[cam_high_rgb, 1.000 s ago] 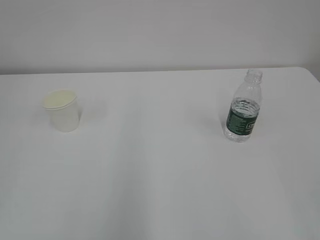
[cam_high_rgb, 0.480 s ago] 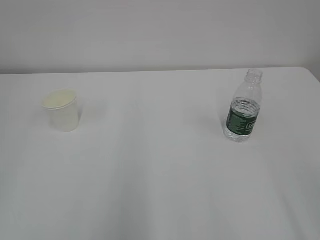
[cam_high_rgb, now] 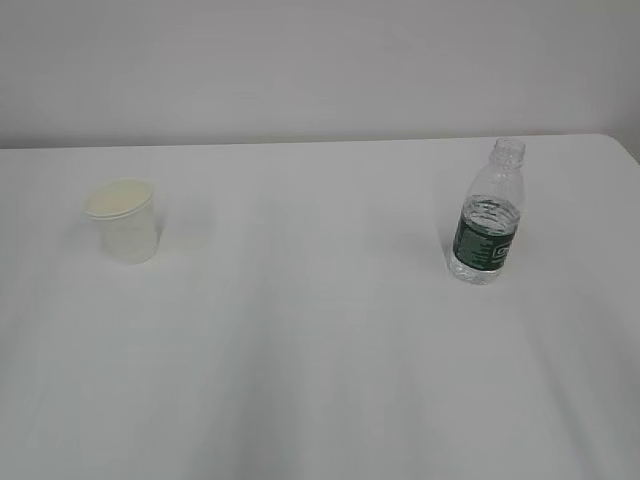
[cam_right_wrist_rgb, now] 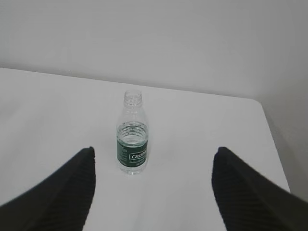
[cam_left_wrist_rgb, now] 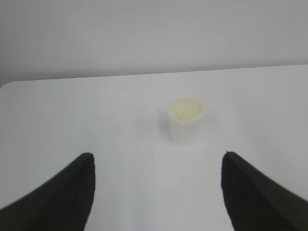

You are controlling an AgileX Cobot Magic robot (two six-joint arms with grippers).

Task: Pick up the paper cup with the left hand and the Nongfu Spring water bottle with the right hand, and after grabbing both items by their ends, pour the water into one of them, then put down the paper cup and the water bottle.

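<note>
The paper cup [cam_high_rgb: 124, 221] stands upright on the left of the white table; the left wrist view has the paper cup [cam_left_wrist_rgb: 185, 120] ahead and a little right of centre. My left gripper [cam_left_wrist_rgb: 157, 159] is open, well short of the cup, nothing between its fingers. The Nongfu Spring water bottle [cam_high_rgb: 487, 215], uncapped with a dark green label, stands upright on the right, water [cam_high_rgb: 489, 208] reaching about the top of its label. In the right wrist view the bottle [cam_right_wrist_rgb: 132, 139] is ahead, slightly left of centre. My right gripper [cam_right_wrist_rgb: 153, 151] is open and empty, short of it. Neither arm shows in the exterior view.
The white table [cam_high_rgb: 320, 350] runs back to a pale wall. Its right edge [cam_right_wrist_rgb: 272, 139] lies a short way right of the bottle, and its rounded far left corner [cam_left_wrist_rgb: 7, 85] shows in the left wrist view.
</note>
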